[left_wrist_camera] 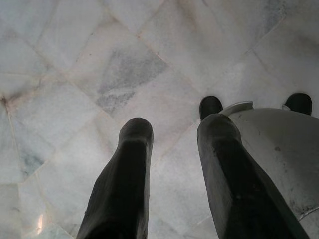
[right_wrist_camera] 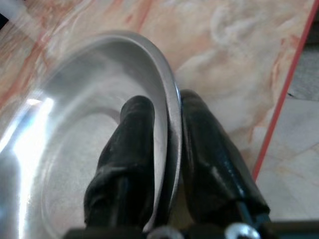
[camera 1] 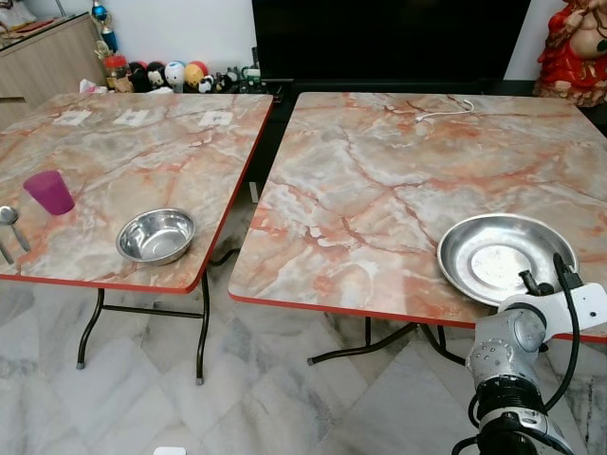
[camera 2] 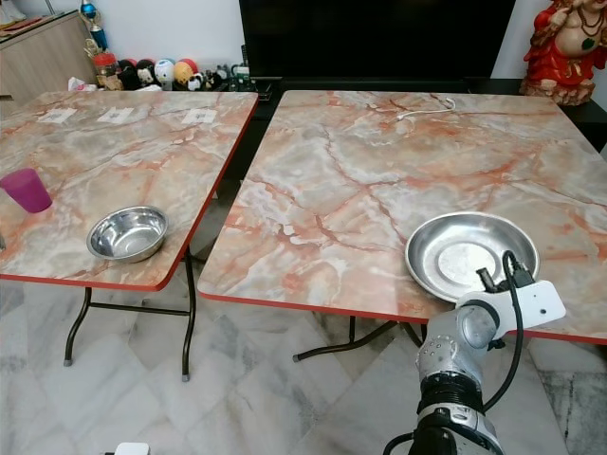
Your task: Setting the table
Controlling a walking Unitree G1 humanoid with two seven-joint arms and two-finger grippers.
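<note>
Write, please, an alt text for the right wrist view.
Two black fingers pinch the rim of a steel plate, one finger inside and one outside. The plate lies on a marble-patterned table near its red edge.

Red statue (camera 1: 574, 47), toy figurines (camera 1: 171, 76)

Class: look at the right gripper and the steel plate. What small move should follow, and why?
Probably open the right gripper and draw back. Its fingers pinch the rim of the steel plate, which appears to lie flat on the right table near its front edge, so the placing looks done.
</note>
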